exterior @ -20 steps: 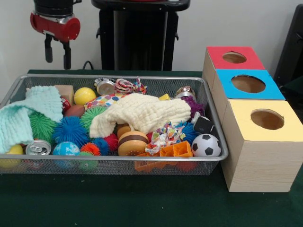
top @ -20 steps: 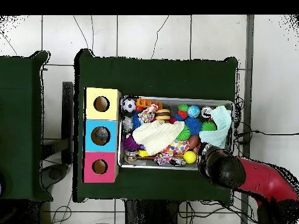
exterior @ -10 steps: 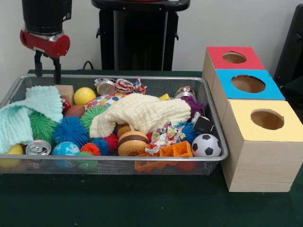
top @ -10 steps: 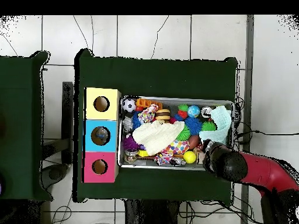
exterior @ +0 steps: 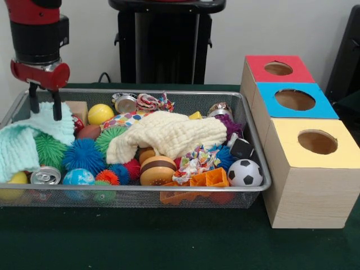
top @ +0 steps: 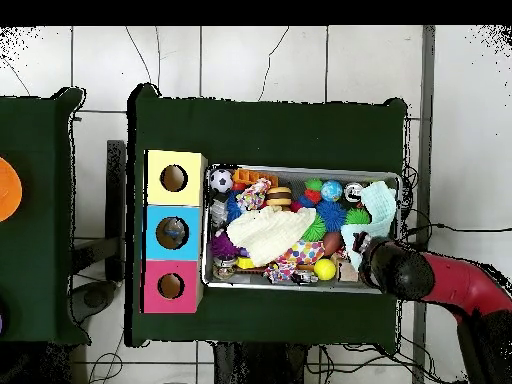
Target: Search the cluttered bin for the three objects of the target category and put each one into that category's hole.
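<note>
A wire mesh bin (exterior: pixel 169 91) holds a jumble of toys. A cream cloth (exterior: pixel 169 132) lies across its middle and a mint green cloth (exterior: pixel 28 138) hangs over its left end. Around them are a yellow ball (exterior: pixel 100 113), spiky balls (exterior: pixel 84 154), a soccer ball (exterior: pixel 245 173), a burger toy (exterior: pixel 157 170) and a can (exterior: pixel 45 176). My gripper (exterior: pixel 45 107) hangs open and empty just over the mint cloth's back edge. From overhead, my arm (top: pixel 440 285) covers the gripper at the bin's (top: pixel 300 168) right end.
Three wooden boxes with round holes stand beside the bin: red (exterior: pixel 259 63) at the back, blue (exterior: pixel 326 109) in the middle, yellow (exterior: pixel 287 140) nearest. A black stand (exterior: pixel 163 45) rises behind the bin. Green cloth covers the table (exterior: pixel 169 242).
In the front view my gripper has moved left and come down, from above the bin's back rim to just over the mint cloth. It has stayed open and empty.
</note>
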Robot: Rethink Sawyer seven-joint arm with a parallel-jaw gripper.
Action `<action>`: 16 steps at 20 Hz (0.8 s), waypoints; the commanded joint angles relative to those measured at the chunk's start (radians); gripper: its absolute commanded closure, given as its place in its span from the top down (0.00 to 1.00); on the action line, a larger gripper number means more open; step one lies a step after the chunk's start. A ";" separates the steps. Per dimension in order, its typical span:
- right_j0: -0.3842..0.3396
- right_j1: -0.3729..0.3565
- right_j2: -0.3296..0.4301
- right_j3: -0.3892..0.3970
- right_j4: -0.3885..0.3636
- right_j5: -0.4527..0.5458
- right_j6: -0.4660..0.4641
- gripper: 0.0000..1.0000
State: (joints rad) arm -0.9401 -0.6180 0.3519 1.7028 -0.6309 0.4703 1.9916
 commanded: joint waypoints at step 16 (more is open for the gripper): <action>-0.078 0.277 0.264 -0.224 -0.106 0.154 -0.574 1.00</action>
State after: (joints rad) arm -1.0188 -0.4268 0.5151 1.5600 -0.7040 0.5116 1.7293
